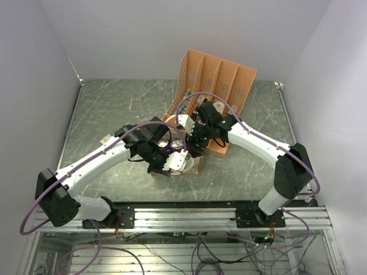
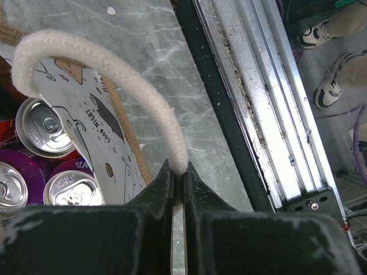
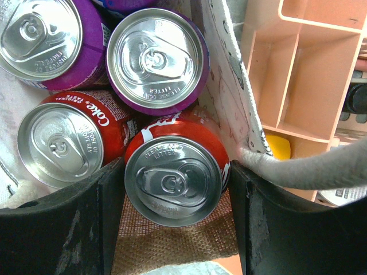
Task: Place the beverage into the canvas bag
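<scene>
The canvas bag (image 2: 97, 120) is mostly buried under both wrists from above, but up close the left gripper (image 2: 179, 172) pinches its white rope handle (image 2: 114, 74). The right gripper (image 3: 176, 166) grips a red Coke can (image 3: 172, 186) down inside it, next to four other cans (image 3: 155, 57). Grey-green marbled table (image 1: 114, 109), plain white walls (image 1: 143, 34).

Red can (image 3: 172, 180); bag (image 3: 172, 246) probably tan

Five cans show inside one canvas bag (image 3: 223, 109): three purple cans (image 3: 157, 57), two red; one red can (image 3: 175, 175) sits between the right fingers (image 3: 63, 229). Two rope handles (image 2: 114, 74); one orange rack (image 1: 218, 77).
</scene>
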Robot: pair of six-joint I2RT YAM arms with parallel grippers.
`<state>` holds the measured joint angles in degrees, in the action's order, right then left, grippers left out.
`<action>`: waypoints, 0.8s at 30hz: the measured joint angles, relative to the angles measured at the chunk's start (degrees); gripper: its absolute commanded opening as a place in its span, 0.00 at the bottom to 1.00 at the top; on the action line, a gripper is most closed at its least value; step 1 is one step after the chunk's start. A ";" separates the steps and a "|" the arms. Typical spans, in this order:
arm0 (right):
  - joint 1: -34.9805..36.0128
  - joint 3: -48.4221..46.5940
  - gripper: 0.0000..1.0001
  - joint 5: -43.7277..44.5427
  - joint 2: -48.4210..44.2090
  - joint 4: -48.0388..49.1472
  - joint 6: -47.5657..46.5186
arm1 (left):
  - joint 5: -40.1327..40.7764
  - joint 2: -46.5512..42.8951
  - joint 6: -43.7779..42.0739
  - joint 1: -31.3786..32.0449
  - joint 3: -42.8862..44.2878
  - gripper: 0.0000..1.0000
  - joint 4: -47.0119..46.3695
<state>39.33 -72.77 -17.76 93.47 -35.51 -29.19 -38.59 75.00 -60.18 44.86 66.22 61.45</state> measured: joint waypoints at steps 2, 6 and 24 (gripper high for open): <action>0.00 0.15 0.55 -0.02 0.00 0.22 0.02 | 0.02 -0.24 0.00 0.00 -0.35 0.07 -0.42; 0.00 0.17 0.58 -0.02 0.04 0.31 0.07 | 0.07 -0.28 0.00 0.00 -0.50 0.07 -0.42; 0.04 0.20 0.69 -0.02 0.11 0.37 0.07 | 0.46 -0.59 -0.02 0.00 -0.87 0.07 -0.74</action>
<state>39.38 -72.58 -17.78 93.58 -35.14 -29.12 -38.13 74.41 -60.20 44.86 65.34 60.71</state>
